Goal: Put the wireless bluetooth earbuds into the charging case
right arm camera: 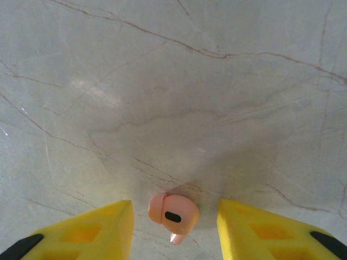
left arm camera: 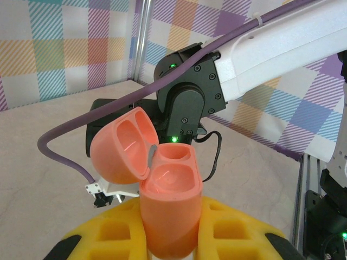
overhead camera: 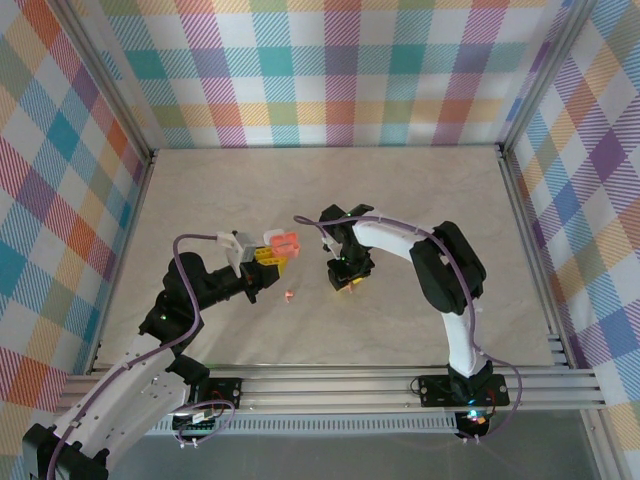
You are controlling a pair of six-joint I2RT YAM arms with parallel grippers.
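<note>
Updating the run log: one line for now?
left tool: holds case | case: open, empty | right tool: open, straddling pink earbud on table

A lab test cell: plaid-papered walls point(overhead camera: 340, 70), aluminium frame point(overhead camera: 350, 385), marble-look tabletop point(overhead camera: 330, 180).

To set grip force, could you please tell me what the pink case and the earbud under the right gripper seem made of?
Pink case: probably moulded plastic, smooth satin finish, soft reflections inside its wells. Pink earbud: likely hard plastic, smooth, slightly glossy, dark inset.
</note>
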